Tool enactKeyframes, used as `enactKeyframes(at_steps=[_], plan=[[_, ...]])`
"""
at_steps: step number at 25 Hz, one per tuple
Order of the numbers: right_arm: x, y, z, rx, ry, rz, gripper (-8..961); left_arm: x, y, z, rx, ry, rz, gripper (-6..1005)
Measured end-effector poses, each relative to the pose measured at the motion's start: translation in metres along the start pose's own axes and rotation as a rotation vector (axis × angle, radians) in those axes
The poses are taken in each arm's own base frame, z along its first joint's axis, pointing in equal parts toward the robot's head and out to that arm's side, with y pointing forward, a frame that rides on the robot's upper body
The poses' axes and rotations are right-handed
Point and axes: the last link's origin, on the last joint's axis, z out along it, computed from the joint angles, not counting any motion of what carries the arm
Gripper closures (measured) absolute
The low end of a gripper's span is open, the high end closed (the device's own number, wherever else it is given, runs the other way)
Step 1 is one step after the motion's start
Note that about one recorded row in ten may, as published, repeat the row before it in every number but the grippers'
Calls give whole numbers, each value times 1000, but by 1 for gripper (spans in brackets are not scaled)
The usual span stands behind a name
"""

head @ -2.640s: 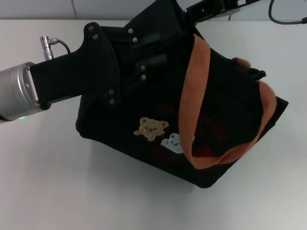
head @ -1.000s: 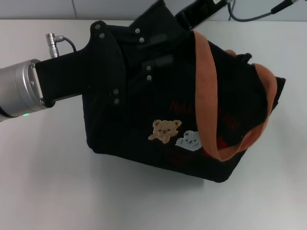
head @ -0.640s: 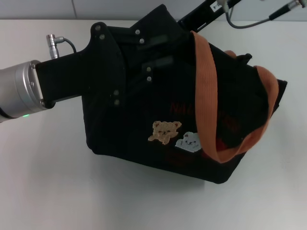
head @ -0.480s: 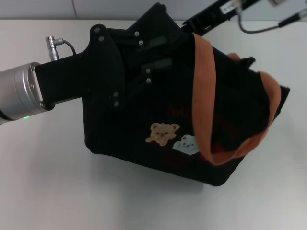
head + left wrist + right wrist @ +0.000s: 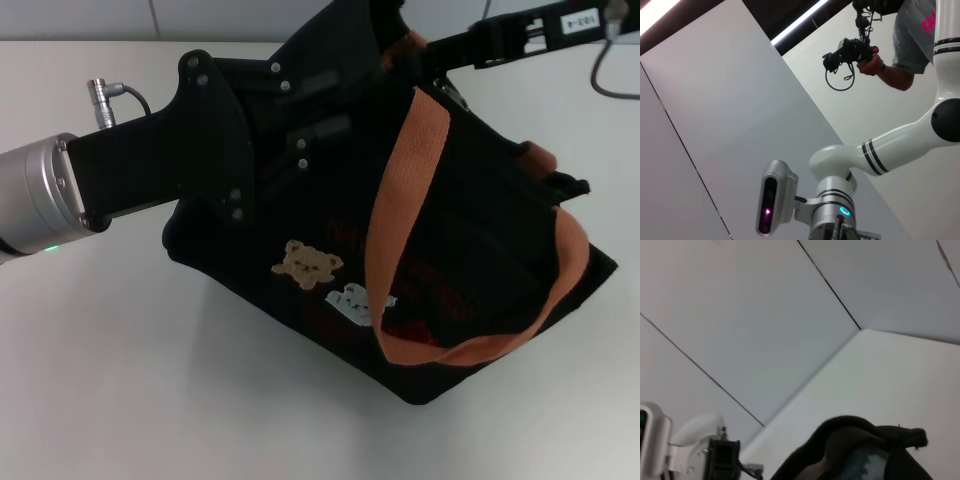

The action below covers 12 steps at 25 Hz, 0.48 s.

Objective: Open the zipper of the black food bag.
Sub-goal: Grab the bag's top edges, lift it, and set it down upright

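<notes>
The black food bag has swung round since a moment ago: its right end has dropped toward the table's near edge, the bear patches have slid left, and the orange handle now loops wider. The bag sits mid-table, tilted. The left gripper presses into the bag's left top edge; I can't tell how its claw stands against the black cloth. The right gripper reaches in at the far top edge, its claw equally hidden. I can't pick out the zipper. The bag looks soft, light and floppy, so it probably needs pinning while the pull tab is drawn.
</notes>
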Motion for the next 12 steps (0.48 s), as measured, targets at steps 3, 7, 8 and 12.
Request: enactKeyframes(at_steps=[3,7,8,12], plan=[[11,-5,-7,-26,-41,28,893,0,0,0,2,-1,-1,804],[18,-7,-10,-56,-70,56,862,0,1,-1,5,-1,-4,804],[20,-9,-15,-83,-101,86,855,0,1,-1,6,-1,-4,804],[21,-14,-24,-98,-145,125,825,-1,1,-1,7,-2,-3,804]])
